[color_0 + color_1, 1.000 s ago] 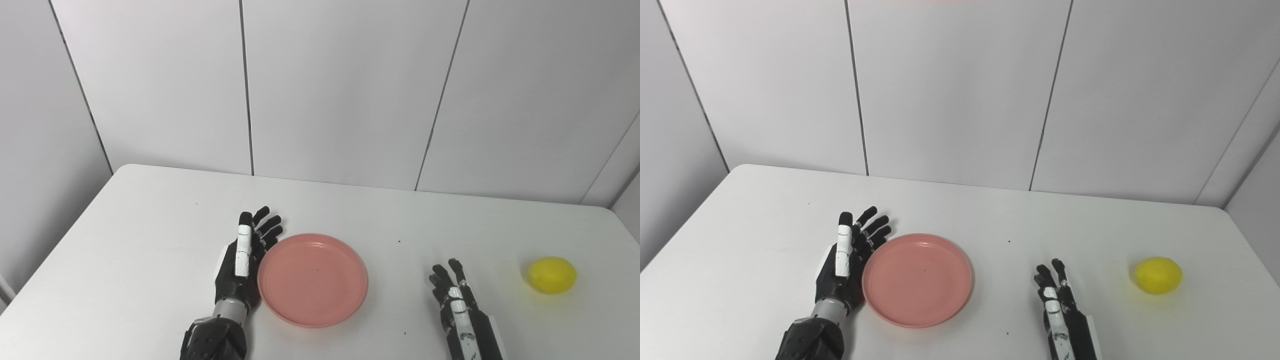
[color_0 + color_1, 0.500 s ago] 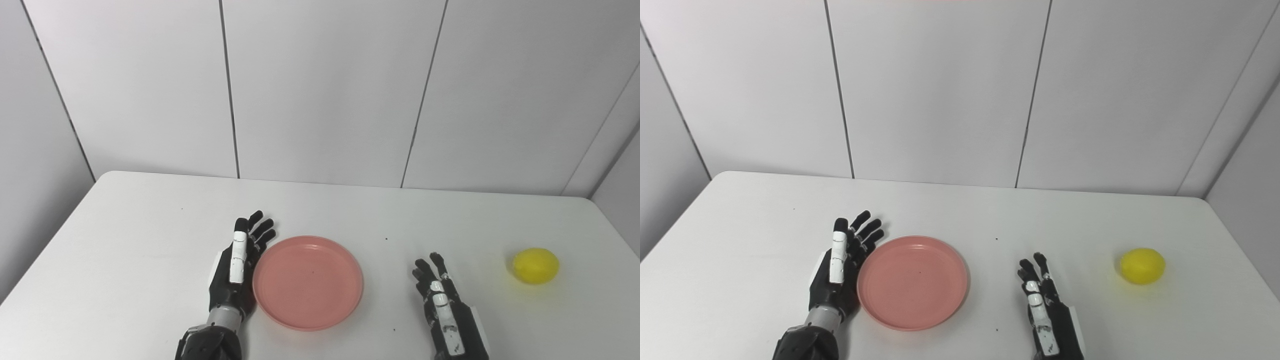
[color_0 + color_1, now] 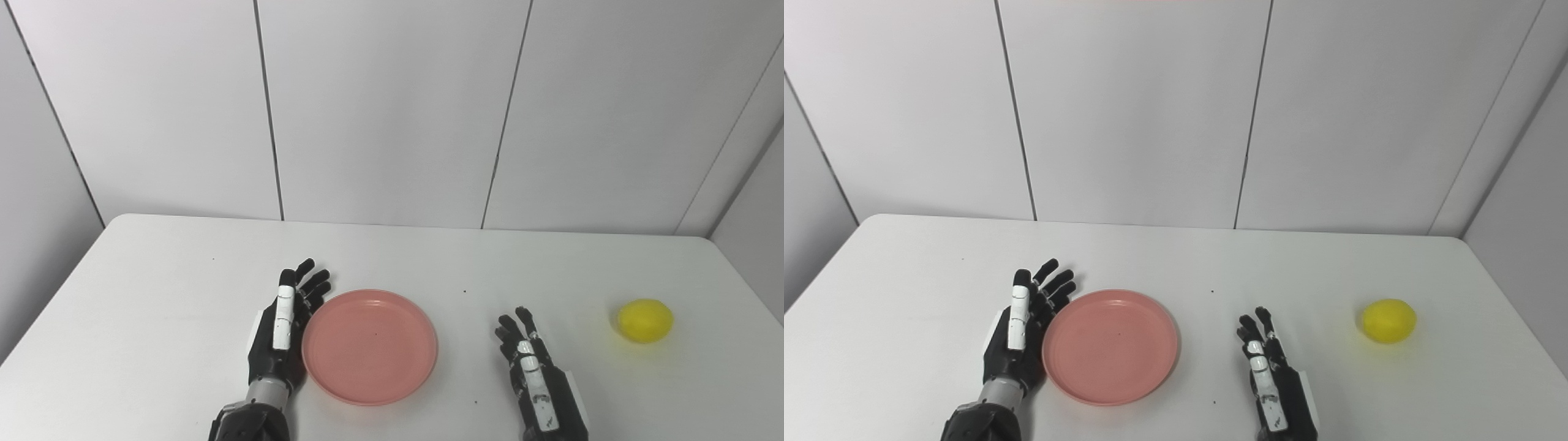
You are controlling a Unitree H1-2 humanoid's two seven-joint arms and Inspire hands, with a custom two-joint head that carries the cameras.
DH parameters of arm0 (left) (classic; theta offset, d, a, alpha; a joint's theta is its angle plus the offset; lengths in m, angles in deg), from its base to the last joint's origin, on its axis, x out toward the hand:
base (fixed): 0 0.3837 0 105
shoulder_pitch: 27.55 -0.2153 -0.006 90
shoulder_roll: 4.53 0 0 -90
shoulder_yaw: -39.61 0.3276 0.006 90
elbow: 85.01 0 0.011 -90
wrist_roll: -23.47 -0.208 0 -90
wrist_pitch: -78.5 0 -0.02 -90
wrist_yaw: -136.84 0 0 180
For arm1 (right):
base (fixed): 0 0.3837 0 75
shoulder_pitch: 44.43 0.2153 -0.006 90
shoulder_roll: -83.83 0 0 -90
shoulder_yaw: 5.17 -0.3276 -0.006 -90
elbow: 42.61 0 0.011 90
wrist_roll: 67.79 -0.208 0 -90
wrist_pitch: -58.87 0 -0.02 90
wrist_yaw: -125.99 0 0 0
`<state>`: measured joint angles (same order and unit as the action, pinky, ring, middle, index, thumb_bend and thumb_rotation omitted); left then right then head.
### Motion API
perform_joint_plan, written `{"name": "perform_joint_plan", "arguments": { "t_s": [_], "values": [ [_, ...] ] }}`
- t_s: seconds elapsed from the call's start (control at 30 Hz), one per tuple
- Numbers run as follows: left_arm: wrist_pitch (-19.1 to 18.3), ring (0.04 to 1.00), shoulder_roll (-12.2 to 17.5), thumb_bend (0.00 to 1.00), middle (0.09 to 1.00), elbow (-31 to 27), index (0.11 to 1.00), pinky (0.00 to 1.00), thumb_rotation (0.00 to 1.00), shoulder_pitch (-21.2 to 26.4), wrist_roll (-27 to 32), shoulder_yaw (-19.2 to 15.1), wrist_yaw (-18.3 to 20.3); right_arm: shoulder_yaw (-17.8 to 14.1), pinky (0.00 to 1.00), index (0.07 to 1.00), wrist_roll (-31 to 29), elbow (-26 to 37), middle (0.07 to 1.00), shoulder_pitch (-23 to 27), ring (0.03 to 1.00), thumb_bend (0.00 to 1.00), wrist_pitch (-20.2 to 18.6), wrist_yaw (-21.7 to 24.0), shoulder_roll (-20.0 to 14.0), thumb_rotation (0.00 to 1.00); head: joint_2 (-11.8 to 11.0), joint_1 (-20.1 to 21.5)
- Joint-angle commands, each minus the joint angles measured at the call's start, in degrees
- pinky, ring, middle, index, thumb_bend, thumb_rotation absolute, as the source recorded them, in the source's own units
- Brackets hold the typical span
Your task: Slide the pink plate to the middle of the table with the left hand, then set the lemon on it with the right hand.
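Pink plate and lemon on a smooth white bench [image 3: 153, 294].
The round, shallow, glossy plate [image 3: 370, 346] lies flat near the bench's middle. The left robot hand [image 3: 283, 327], fingers spread and empty, lies along its left rim. The right robot hand [image 3: 534, 373], likewise spread and empty, lies between plate and lemon. The oval yellow lemon [image 3: 645, 320] rests far right, long axis left-right.

Both arms cut off at bottom edge; left hand [image 3: 283, 331] edge-on, palm hidden, contact with plate [image 3: 369, 346] rim unclear; bench [image 3: 153, 294] near edge out of frame; right hand [image 3: 536, 373] wrist cropped.
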<state>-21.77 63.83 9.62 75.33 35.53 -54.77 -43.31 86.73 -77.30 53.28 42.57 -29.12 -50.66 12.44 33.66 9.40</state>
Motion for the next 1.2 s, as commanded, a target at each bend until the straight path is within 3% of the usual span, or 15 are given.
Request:
{"name": "perform_joint_plan", "arguments": {
  "t_s": [0.0,0.27,0.67,1.03,1.17],
  "values": [
    [-1.75,0.859,0.11,0.83,0.825,2.76,0.847,0.92,0.87,-1.57,0.31,-0.58,-0.55,0.25,1.00,0.971,-0.05,-2.34,0.930,-0.84,0.933,0.78,1.10,0.04,0.97,0.78,0.05,-0.05],
    [-1.93,0.855,-0.02,0.81,0.814,3.07,0.833,0.89,0.87,-1.58,0.92,-1.41,-0.17,-0.50,0.95,0.850,3.50,-4.88,0.852,-0.52,0.881,0.76,7.66,-2.33,1.99,0.77,-0.15,1.77],
    [-2.68,0.888,1.57,0.82,0.868,2.89,0.886,0.93,0.90,-1.45,2.86,-2.18,1.56,-0.90,0.91,0.853,6.75,-4.55,0.841,-0.22,0.862,0.73,8.48,-6.01,4.24,0.82,-1.11,10.21],
    [-2.04,0.901,2.09,0.80,0.880,4.61,0.892,0.92,0.90,-0.35,4.06,-2.61,1.92,-1.63,0.91,0.861,7.36,-4.26,0.857,1.02,0.866,0.75,8.70,-7.40,4.93,0.82,-1.61,11.28],
    [-1.45,0.912,1.84,0.80,0.883,5.29,0.891,0.98,0.91,-0.19,3.74,-2.62,1.80,-1.77,0.89,0.864,6.76,-2.89,0.849,0.93,0.861,0.76,8.70,-7.00,4.88,0.82,-1.64,10.67]
  ]
}}
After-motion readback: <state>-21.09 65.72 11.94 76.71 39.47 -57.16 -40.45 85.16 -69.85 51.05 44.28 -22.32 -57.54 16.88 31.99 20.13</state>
